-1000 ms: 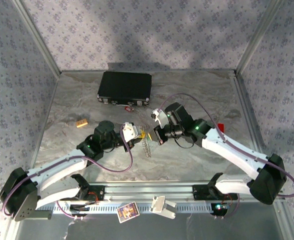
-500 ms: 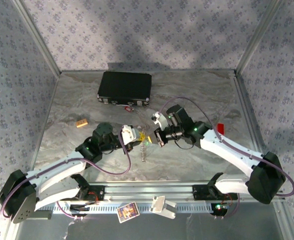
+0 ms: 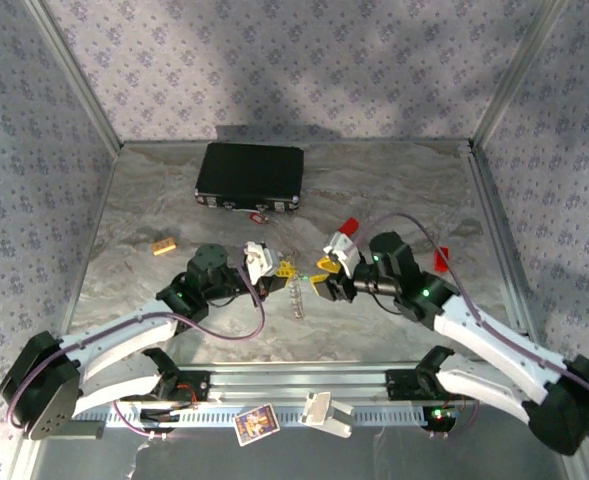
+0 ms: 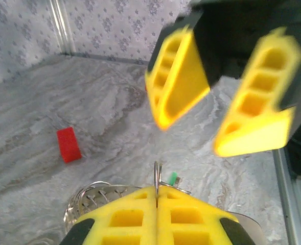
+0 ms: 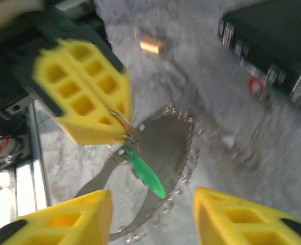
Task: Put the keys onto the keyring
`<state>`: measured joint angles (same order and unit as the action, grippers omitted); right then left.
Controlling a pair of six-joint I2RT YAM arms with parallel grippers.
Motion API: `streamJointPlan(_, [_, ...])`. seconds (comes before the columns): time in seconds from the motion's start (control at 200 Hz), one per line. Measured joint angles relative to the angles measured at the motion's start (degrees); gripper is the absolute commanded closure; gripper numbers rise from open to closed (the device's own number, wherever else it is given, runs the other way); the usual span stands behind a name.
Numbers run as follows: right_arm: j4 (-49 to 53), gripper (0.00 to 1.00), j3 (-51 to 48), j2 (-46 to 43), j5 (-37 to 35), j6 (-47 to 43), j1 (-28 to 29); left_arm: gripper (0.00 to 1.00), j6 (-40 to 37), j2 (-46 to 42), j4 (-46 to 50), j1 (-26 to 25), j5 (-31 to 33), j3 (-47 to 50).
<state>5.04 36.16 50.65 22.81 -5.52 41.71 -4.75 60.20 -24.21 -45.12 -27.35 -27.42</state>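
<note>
- Change, left: the left gripper (image 4: 156, 199) is where it was a second ago, fingers pressed shut on the thin metal ring of the keyring (image 3: 296, 296), whose chain hangs just above the table (image 3: 154, 200).
- Change, centre: the green key (image 5: 142, 173) dangles from that held ring. We judge it threaded, so half the task is done.
- Change, right: the right gripper (image 4: 193, 132) has drawn back from the ring. Its wrist has rolled and its jaws stand wide apart, holding nothing.
- Meaning: the red key (image 3: 259, 215) lies just in front of the black case (image 3: 250, 175), well apart from both grippers. We take fetching it to be the next step.
- Count, left to right: one small tan block (image 3: 164, 245), one black case, one keyring, two keys (one green, one red), two red blocks (image 3: 440, 260) and two grippers.
</note>
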Motion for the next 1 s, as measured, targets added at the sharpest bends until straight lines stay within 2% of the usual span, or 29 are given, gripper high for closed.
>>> streamJointPlan(0.085, [-2.9, 0.51, -2.5, -3.4, 0.1, -4.2, 0.0, 1.00, 1.0, 1.9, 0.9, 0.0, -1.2, -0.5])
streamJointPlan(0.2, [-4.0, 0.55, -2.5, -2.8, 1.0, -7.9, -0.2, 1.00, 1.4, 3.3, 2.2, 0.0, -2.5, -1.9])
streamJointPlan(0.55, [-7.1, 0.68, -2.6, -1.1, 4.3, -11.0, -0.9, 1.00, -2.8, 4.0, 2.8, 0.0, -6.0, -3.4])
streamJointPlan(0.999, [-8.4, 0.70, -3.6, 2.2, 5.0, -11.7, -0.7, 1.00, -5.6, 6.7, 4.1, 0.0, -9.8, -5.6])
